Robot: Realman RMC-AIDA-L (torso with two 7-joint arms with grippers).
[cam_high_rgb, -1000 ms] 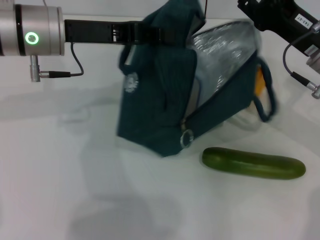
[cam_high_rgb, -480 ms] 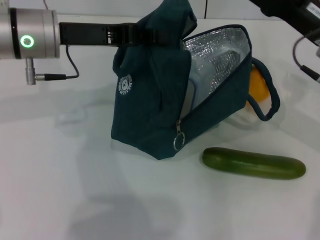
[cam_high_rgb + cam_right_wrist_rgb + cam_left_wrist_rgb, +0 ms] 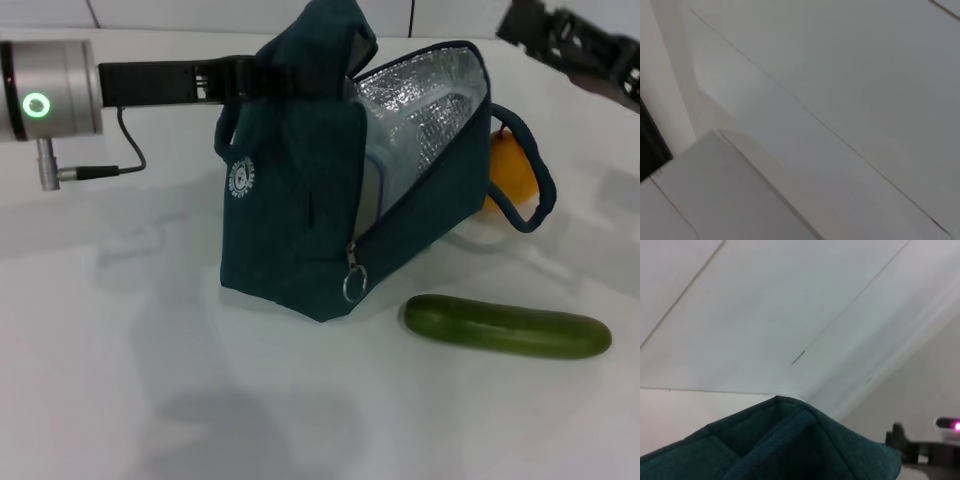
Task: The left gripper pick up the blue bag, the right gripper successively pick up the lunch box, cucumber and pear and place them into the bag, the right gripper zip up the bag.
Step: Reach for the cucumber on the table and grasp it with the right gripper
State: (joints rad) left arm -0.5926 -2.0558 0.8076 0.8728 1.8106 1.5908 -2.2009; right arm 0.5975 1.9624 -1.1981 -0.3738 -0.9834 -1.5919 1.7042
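Your left gripper (image 3: 300, 75) was clamped on the blue bag (image 3: 300, 200) mid-bench, mouth agape; the pear (image 3: 512, 170) sat behind it, the cucumber (image 3: 507, 326) toward the white bench's (image 3: 120, 380) near-right edge; I couldn't tell how your right gripper (image 3: 575, 45), far-right corner, was set.

The blue bag (image 3: 300, 220) is a dark teal fabric, with a small round white logo (image 3: 240, 177) on its left face and a silver ring zip pull (image 3: 352, 287) at the near corner. Its open lining (image 3: 425, 100) is crinkled silver foil. The cucumber (image 3: 507, 326), near right, is smooth dark green. The pear (image 3: 510, 170), behind the bag's right loop handle, is orange-yellow. The left hand (image 3: 262, 78) is black, on a black bar joined to a silver cylinder (image 3: 50, 88) with a glowing green ring light. The right hand (image 3: 575, 45), far right, is black. The table (image 3: 120, 380) is white.
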